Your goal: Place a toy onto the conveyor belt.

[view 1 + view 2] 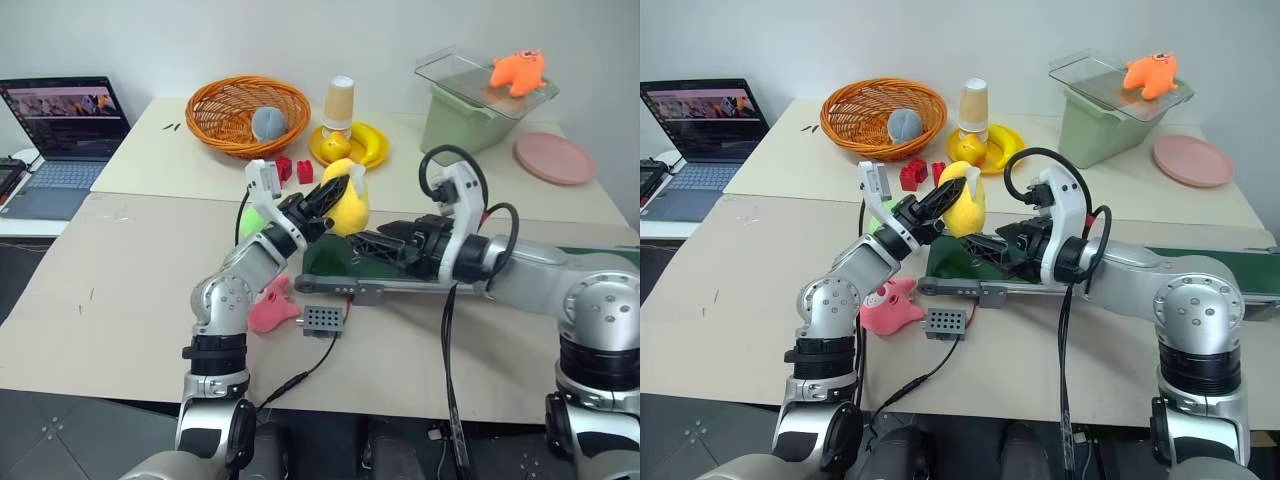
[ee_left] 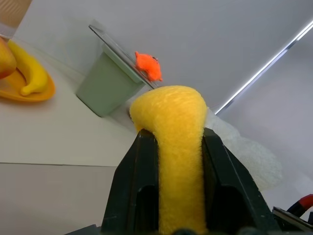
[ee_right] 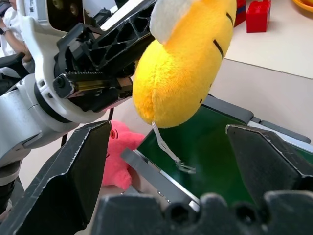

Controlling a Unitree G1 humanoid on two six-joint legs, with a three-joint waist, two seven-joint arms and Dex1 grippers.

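Nearest us on the tabletop (image 1: 120, 300) we see a pink toy (image 1: 268, 308) and small grey box (image 1: 322, 319), just before the conveyor belt (image 1: 1210, 266) end. Above that end our left gripper (image 1: 335, 192) is clamped on a yellow plush toy (image 1: 347, 205); our right gripper (image 1: 385, 246) faces it, jaws wide, holding nothing. Farther back: red blocks (image 1: 293, 168), orange basket (image 1: 247, 113), green bin (image 1: 465, 113).

Upper left: open laptop (image 1: 65, 130). Top centre: orange wicker basket (image 1: 246, 113), paper cup (image 1: 340, 102), yellow plate (image 1: 350, 146). Upper right: green bin (image 1: 470, 118), pink plate (image 1: 555, 157).
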